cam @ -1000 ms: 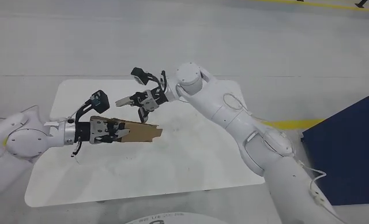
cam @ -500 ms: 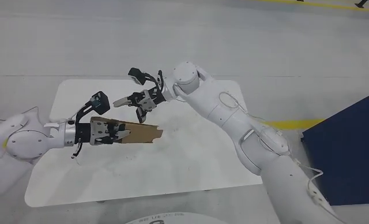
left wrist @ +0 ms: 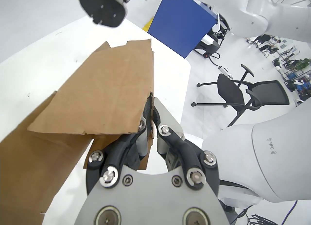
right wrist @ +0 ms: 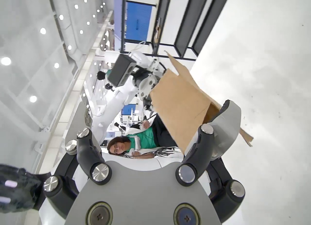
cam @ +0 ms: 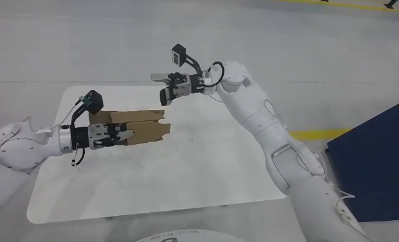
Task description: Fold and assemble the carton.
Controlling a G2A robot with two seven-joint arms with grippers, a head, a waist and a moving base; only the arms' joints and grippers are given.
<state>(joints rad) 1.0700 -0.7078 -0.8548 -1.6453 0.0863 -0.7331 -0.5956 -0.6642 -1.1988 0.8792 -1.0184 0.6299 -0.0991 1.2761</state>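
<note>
1. Looking down in the top view, the brown carton [cam: 140, 126] is seen over the left half of the white table [cam: 187, 179]. It is partly flattened, with its long side running left to right and one long panel lifted on the far side. Its near side is pinched by the left gripper [cam: 115, 135], whose arm comes in from the table's left side. The right gripper [cam: 163, 87] is held near the table's far edge, beyond the carton's far side and apart from the cardboard. Its fingers are spread wide with nothing between them.

2. In the left wrist view, the fingers of the left gripper [left wrist: 149, 119] are pressed together on a ragged corrugated edge of the carton [left wrist: 104, 85]. The cardboard extends away from them over the table [left wrist: 170, 65]. A dark pad of the right gripper [left wrist: 103, 9] hangs past the carton's far end without touching it. A blue cabinet [left wrist: 182, 21] and a black chair [left wrist: 243, 90] are seen on the floor beyond the table.

3. In the right wrist view, the right gripper [right wrist: 155, 124] is shown with its fingers wide apart and no cardboard clamped. The carton [right wrist: 179, 104] is seen farther off, one flap partly hidden behind a finger [right wrist: 228, 119]. The left arm [right wrist: 116, 104] is seen behind the carton, and the table [right wrist: 255, 65] to one side.
</note>
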